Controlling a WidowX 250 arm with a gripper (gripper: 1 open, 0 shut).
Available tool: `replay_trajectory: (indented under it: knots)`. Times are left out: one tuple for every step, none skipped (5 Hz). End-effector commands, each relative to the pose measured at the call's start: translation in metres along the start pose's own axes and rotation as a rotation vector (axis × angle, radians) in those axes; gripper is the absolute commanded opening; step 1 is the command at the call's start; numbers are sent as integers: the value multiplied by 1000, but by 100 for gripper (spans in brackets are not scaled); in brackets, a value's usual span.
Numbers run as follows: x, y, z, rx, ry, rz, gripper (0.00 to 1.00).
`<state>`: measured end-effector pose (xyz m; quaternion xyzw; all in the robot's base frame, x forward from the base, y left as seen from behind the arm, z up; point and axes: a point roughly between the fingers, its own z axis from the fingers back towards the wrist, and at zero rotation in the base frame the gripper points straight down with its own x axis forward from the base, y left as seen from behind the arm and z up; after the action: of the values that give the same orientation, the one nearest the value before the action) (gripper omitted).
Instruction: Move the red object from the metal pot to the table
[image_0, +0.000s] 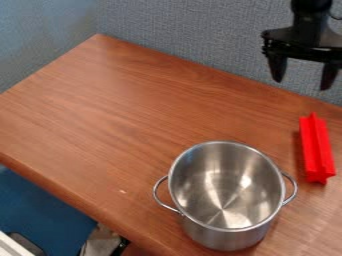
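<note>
On table (107, 110), one red object (315, 147), one metal pot (225, 194) (empty)

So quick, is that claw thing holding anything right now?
Tool: open and empty; the red block lies on the table.

Blue-grey textured wall (160, 25) behind.

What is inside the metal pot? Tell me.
Nothing: the metal pot shows only its bare shiny floor and walls. Its near inner wall is hidden by the rim. The red object lies on the table.
</note>
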<state>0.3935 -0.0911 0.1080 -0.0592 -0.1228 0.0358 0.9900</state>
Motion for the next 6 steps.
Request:
replay_trajectory:
  knots:
    - [8, -39, -3, -42, -11, -35, 100]
    - [11, -83, -18, -73, 9, -75, 100]
    - [19, -111, -38, -92, 33, -90, 100]
    - [8, -105, -51, -78, 69, -176, 100]
    - [-2, -91, -59, -61, 99, -249, 100]
    - [-14, -84, -72, -37, 137, -237, 100]
